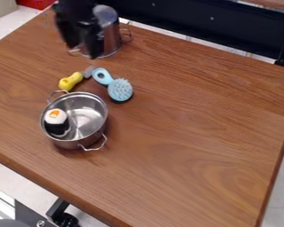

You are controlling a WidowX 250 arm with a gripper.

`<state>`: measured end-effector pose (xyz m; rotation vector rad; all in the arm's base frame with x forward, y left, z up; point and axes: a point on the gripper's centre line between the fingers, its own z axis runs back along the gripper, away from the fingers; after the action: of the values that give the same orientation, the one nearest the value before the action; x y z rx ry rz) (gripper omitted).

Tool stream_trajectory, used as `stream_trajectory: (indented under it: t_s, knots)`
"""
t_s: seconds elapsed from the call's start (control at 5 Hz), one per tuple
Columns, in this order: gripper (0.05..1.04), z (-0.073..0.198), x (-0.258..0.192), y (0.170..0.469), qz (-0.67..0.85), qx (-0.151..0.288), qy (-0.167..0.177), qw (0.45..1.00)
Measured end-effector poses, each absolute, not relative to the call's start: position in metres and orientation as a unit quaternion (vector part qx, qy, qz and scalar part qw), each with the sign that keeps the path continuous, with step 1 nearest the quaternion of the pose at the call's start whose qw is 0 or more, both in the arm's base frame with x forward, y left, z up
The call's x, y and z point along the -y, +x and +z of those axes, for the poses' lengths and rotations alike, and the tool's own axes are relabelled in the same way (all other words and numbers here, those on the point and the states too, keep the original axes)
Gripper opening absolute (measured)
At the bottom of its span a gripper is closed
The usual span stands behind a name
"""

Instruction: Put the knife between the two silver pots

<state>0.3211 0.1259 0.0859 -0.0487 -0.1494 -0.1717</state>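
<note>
Wooden worktop [198, 133], pale floor [20, 184] below. Just beyond the near pot [67, 142] lies the knife [71, 81]; farther beyond it, the hand [87, 51], spread open.

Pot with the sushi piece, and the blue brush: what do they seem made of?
The pot looks like polished metal, likely stainless steel: silvery, with bright reflections inside. The brush looks like light-blue plastic, evenly coloured on handle and head; its bristles could be plastic or rubber.
</note>
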Motion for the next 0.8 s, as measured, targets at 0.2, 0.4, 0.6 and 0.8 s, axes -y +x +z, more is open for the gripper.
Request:
stream_trajectory:
  t_s: [0.2,0.4,0.6,0.8]
  knots:
    - [1.000,0.090,-0.095,0.339,-0.069,0.080,-0.015,0.994]
    - [1.000,0.087,-0.069,0.359,-0.053,0.081,-0.013,0.995]
    - [1.000,0.069,-0.036,0.374,-0.033,0.073,0.005,0.997]
    - [1.000,0.052,0.000,0.390,-0.029,0.064,0.002,0.998]
